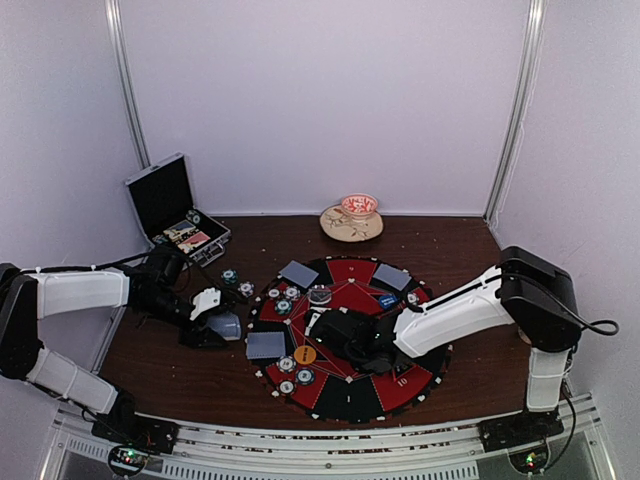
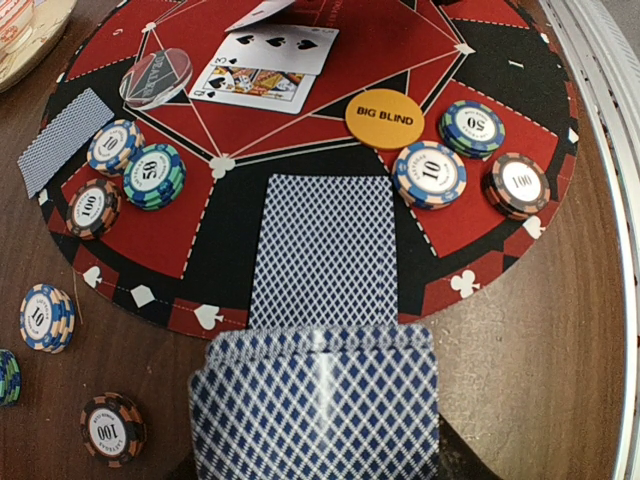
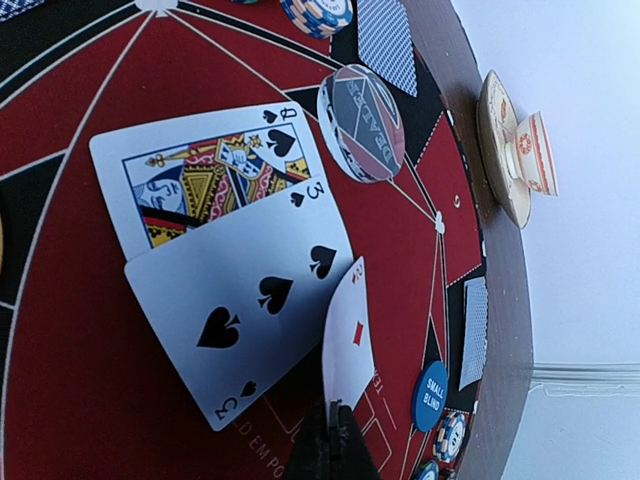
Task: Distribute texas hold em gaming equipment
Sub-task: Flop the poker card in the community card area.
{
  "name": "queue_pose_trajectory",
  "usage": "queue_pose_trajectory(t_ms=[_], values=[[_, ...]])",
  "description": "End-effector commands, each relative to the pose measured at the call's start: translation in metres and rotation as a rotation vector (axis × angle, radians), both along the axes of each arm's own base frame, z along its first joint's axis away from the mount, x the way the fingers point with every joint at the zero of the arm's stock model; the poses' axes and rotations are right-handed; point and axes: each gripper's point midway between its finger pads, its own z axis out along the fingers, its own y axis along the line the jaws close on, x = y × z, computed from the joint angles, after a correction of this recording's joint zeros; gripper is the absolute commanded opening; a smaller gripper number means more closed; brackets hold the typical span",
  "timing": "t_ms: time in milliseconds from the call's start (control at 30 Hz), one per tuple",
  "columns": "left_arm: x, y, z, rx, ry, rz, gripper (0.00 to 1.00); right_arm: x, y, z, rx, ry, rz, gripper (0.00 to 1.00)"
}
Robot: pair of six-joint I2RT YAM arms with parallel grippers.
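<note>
Left end effector (image 1: 220, 325) is gripping the deck (image 2: 315, 410), jaws partly apart around the stack, hovering just off the near-left rim of the mat (image 1: 400, 385). Right end effector (image 3: 335, 440) is pinching fully shut on one red-pip card (image 3: 348, 335) by its end, holding it over the mat centre. It's just beside the face-up three of spades (image 3: 250, 300), which is overlapping the queen of spades (image 3: 200, 185).

Risks I'm seeing:
- The pinched card is riding on a thin edge grip and tilting. Released at this angle, it's probably flopping face-down or landing across the three.
- Lowering it could be dragging the three sideways toward the dealer button (image 3: 362, 122) (that one's sitting close).
- The deck is looking slightly fanned in the left wrist view. A loose squeeze could be shedding cards onto the face-down card (image 2: 322, 250) ahead of it.
- Chip stacks (image 2: 429, 173) by the big blind disc (image 2: 384, 119) are sitting near that card, so a low sweep would be knocking them.

Surface: dark wood-grain bench (image 1: 170, 360), looking slick, with loose chips (image 2: 48, 317) lying off the mat. Open case (image 1: 165, 200) is sitting back left, cup and saucer (image 1: 352, 218) back centre. White walls are enclosing the cell.
</note>
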Motion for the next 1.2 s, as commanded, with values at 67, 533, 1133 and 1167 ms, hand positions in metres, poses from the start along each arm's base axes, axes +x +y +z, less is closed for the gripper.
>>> queue_pose_trajectory(t_ms=[67, 533, 1133, 1167], values=[[0.004, -0.002, 0.007, -0.023, -0.03, -0.006, 0.52, -0.006, 0.005, 0.014, 0.042, 0.001, 0.031, 0.0], [0.003, -0.002, 0.007, -0.023, -0.027, -0.006, 0.53, -0.011, 0.006, 0.011, 0.026, 0.016, 0.046, 0.07], [0.003, -0.002, 0.007, -0.023, -0.027, -0.005, 0.53, -0.021, 0.009, 0.01, 0.026, 0.067, 0.076, 0.28], [0.003, -0.002, 0.007, -0.023, -0.028, -0.007, 0.52, -0.022, 0.008, 0.009, 0.021, 0.07, 0.075, 0.28]])
